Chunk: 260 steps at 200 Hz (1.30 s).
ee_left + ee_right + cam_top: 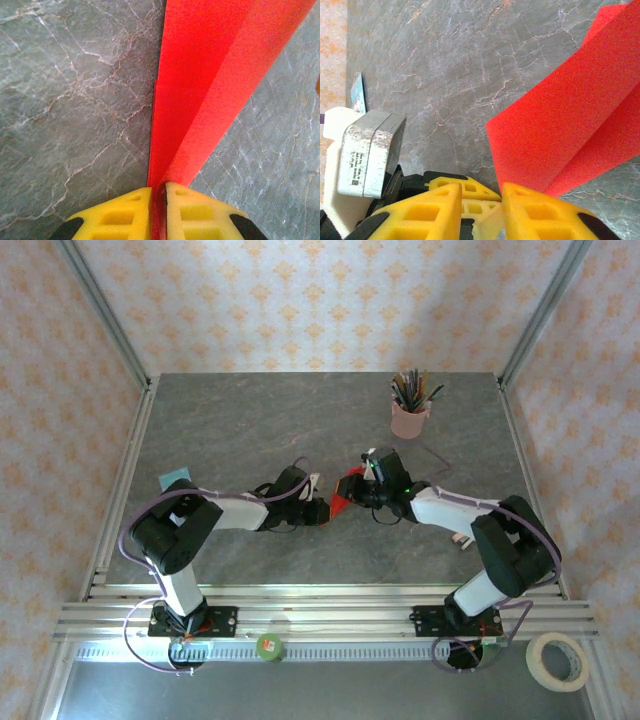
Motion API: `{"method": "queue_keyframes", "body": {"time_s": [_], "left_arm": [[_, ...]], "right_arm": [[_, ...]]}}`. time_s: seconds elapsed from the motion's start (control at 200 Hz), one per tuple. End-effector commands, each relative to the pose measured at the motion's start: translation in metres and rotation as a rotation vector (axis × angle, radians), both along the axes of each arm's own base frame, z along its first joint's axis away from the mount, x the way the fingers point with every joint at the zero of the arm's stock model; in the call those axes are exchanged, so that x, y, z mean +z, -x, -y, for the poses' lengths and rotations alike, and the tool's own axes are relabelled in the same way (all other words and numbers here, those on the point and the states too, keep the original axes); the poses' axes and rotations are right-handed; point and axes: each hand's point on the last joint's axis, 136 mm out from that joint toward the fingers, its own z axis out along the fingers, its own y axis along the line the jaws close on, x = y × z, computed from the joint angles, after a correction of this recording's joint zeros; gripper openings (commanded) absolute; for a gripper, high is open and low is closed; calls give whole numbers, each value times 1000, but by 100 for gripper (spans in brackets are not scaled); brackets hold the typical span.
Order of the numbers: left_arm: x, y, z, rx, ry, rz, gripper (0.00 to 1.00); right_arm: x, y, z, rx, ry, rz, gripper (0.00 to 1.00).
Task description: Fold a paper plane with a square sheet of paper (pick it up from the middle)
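Observation:
The bright red paper (345, 496) is folded along a crease and stands up off the table between the two grippers. My left gripper (320, 509) is shut on its lower end. In the left wrist view the yellow pads (125, 215) pinch the doubled paper (210, 75), which fans out away from them. My right gripper (368, 486) is open just right of the paper. In the right wrist view its fingers (427, 210) stand apart, and the red sheet (570, 125) rises beyond the right-hand finger, not between them. The left gripper's yellow tips (470, 187) show through the gap.
A pink pencil cup (409, 418) stands at the back right of the grey marble table (250, 420). A small blue card (175, 477) lies at the left. A tape roll (558, 660) sits off the table at the front right. The left wrist camera housing (365, 150) is close by.

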Motion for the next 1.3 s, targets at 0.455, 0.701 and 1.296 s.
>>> {"method": "queue_keyframes", "body": {"time_s": [0.455,0.701,1.296], "left_arm": [[-18,4,-12,7,-69,-28,15],[-20,6,-14,10,-73,-33,13],[-23,7,-15,10,-80,-37,12]], "right_arm": [[-29,-26,-2,-22,107,-14,23],[-43,-29,9,-66,171,-46,22],[-55,-31,16,-92,206,-73,21]]}}
